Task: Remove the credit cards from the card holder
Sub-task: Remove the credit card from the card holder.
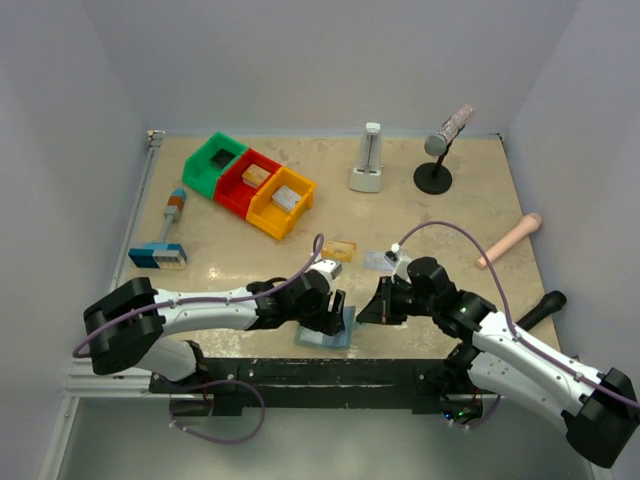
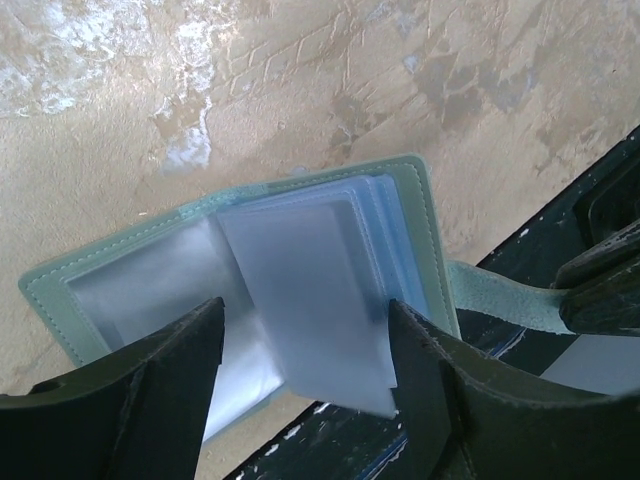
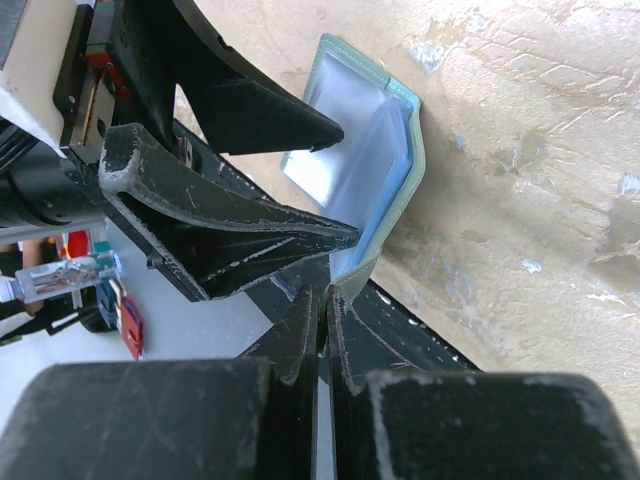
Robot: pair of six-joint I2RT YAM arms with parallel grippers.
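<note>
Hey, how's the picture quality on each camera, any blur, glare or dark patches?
Top view: soft, even light, faint shadows, fairly sharp throughout. Left wrist view: table crisp, the holder has hazy clear sleeves, left fingers dark and soft. Right wrist view: right fingers close, black and blurred; table sharp, sleeves washed pale.

Pale teal card holder (image 2: 408, 215) with light stitching and frosted clear sleeves, mottled beige table (image 2: 300, 80), my left fingers (image 2: 170, 400) black, orange-gold card (image 1: 341, 249), green bin (image 1: 213, 165), red bin (image 1: 247, 182), orange bin (image 1: 281, 203)
</note>
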